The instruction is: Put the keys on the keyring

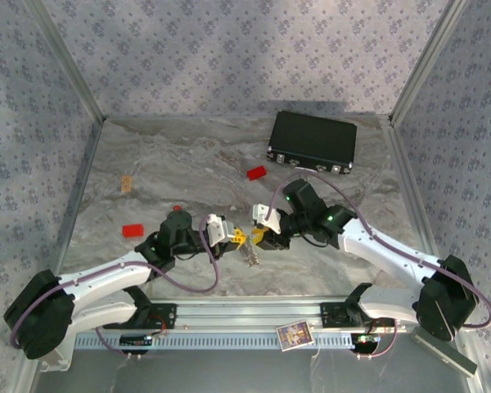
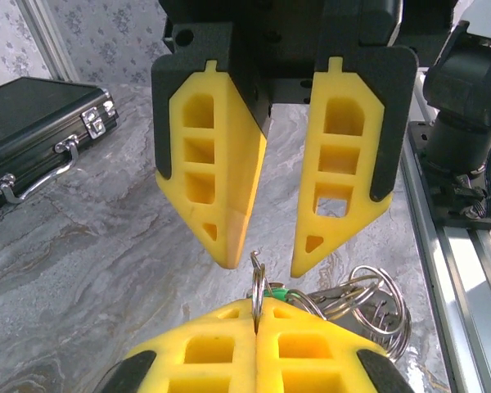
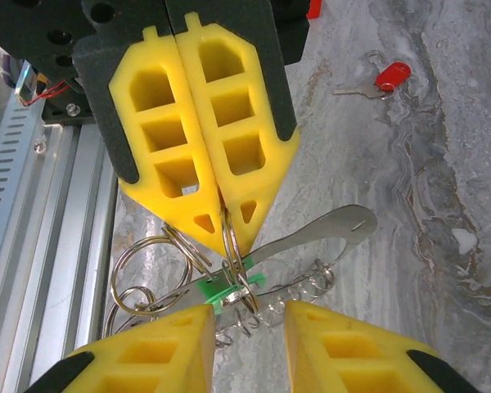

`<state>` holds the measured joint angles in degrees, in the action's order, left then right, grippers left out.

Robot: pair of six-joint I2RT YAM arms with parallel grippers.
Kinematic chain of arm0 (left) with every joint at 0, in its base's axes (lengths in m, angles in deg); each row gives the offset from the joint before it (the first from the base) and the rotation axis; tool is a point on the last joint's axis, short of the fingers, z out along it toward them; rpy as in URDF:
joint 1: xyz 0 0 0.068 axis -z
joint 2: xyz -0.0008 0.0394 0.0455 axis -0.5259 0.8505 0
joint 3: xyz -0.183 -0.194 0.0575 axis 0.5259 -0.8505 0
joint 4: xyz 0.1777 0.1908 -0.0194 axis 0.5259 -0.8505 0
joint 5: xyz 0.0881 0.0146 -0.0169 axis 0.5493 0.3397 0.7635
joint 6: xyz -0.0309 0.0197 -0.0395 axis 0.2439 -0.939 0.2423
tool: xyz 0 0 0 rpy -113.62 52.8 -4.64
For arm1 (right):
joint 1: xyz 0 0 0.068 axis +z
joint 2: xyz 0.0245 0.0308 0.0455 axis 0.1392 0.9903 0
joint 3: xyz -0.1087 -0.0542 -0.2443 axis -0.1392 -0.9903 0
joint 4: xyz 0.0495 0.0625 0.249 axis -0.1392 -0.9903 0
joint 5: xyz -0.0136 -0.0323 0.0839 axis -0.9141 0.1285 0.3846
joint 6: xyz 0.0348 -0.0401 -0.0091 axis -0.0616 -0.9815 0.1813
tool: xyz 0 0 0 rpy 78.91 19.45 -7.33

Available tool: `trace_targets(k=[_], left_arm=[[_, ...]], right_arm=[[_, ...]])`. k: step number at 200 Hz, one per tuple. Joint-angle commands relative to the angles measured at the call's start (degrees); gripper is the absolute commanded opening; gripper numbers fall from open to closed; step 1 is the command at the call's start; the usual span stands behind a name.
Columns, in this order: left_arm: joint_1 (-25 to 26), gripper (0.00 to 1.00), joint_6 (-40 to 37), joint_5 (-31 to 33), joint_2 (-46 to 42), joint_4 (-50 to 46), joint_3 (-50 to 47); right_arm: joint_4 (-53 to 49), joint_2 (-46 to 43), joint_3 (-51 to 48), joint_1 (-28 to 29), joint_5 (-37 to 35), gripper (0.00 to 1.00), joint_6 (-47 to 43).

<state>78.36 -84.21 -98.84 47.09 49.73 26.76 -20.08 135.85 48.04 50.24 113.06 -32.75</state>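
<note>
One keyring [image 2: 258,280] upright, pinched edge-on, left fingers [image 2: 229,321]

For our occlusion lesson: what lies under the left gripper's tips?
Left gripper pinches the ring; below, a green key, more rings, a metal strip. Most of the key is covered.

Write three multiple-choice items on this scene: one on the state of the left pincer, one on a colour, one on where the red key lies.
1. The left pincer is: A wide open; B shut on the keyring; C shut on nothing.
2. The key head at the keyring is: A blue; B green; C white.
3. The red key lies: A on the table, apart from the keyring; B on the keyring; C in the left pincer.
Key: B, its fingers pinch the ring; B, green plastic shows there; A, it lies alone on the table.
</note>
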Motion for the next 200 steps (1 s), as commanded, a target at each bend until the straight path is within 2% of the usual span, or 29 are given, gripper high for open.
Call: trace_targets(k=[1,15,48,62,141,200], left_arm=[[0.2,0.00,0.3,-2.2,0.3,4.4,-0.1],[0.2,0.00,0.2,-2.2,0.3,4.4,0.0],[0.2,0.00,-0.4,-2.2,0.3,3.9,0.1],[0.2,0.00,-0.5,-2.2,0.2,3.9,0.0],[0.2,0.00,-0.4,-2.5,0.0,4.6,0.1],[0.2,0.00,-0.3,-1.5,0.0,6.9,-0.6]], right_arm=[[3.1,-0.8,-0.4,-0.2,2.3,0.27,2.4],[2.7,-0.9,-0.4,-0.3,2.3,0.24,2.3],[1.8,-1.3,-0.5,-0.9,2.9,0.07,1.9],[1.3,-1.1,-0.4,-1.2,3.0,0.03,1.7],[-1.5,1.1,0.0,-1.4,-0.6,0.00,0.4],[3.4,1.8,-0.6,-0.7,1.2,0.00,2.8]])
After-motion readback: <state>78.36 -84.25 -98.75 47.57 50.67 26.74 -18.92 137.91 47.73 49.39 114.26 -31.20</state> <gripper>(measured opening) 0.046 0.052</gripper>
